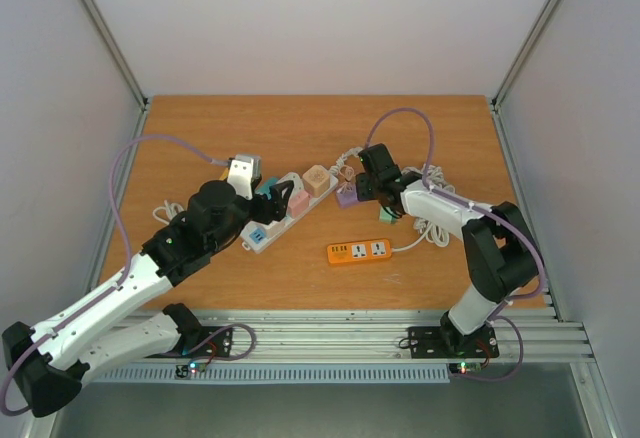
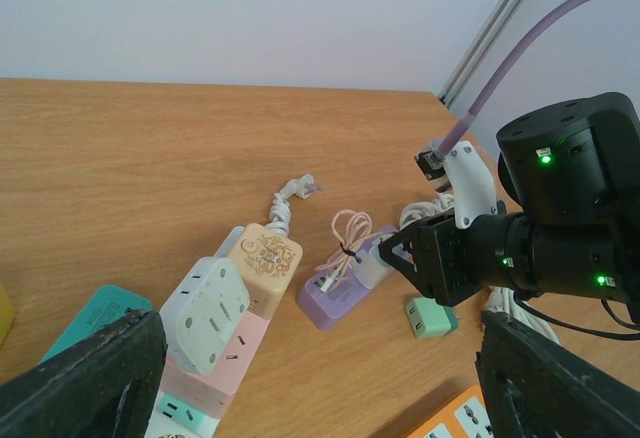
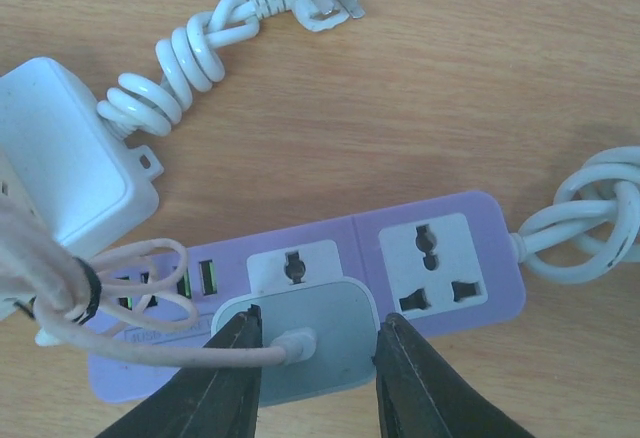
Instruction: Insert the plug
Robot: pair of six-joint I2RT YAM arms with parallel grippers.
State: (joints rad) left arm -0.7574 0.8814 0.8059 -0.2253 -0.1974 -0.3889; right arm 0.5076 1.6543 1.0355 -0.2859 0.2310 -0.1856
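The right gripper (image 3: 318,323) has its two dark fingers over the plug (image 3: 330,358), a pale, rounded adapter. It is part open, not closed on that body. The plug sits low in the middle of the right wrist frame, on top of the purple power strip (image 3: 368,258). A thin cable leaves its face and loops away to the left.

The strip's long axis runs from left to right across that frame and rises a little to the right. The fingers are therefore spaced along the strip, not across it. Just above the plug's upper edge one socket (image 3: 295,263) is half covered by it. A second, fully bare socket (image 3: 435,263) lies up and to the right. Whether the pins are already seated cannot be told, because the adapter's body hides them.

The judgement is that the coming move depends on the plug's position over that half-covered socket, needing either a straight press down into it or a short shift along the strip's axis.

The left gripper (image 2: 320,358) stands wide with nothing between its fingers. In the top view it is left of centre, well apart from the purple strip, so the right arm is plainly the nearer one.
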